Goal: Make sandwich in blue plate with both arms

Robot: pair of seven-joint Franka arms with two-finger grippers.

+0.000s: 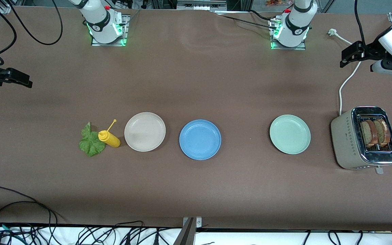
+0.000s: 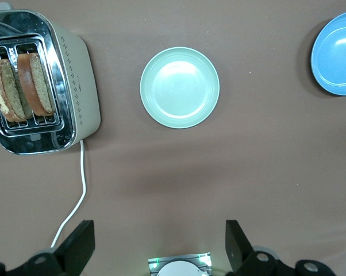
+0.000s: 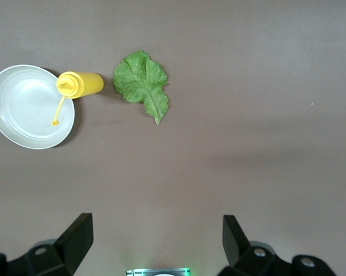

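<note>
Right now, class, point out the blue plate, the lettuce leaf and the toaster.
blue plate [image 1: 200,139], front view, middle of its flat floor.
lettuce leaf [image 3: 141,80], right wrist view, middle of the leaf.
toaster [image 1: 344,139], front view, its beige side wall.

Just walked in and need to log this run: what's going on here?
Nothing is being handled yet. The left pincer hangs open over the toaster's end of the table, the right pincer open over the lettuce leaf end. Two toast slices sit in the toaster; the blue plate holds nothing.
</note>
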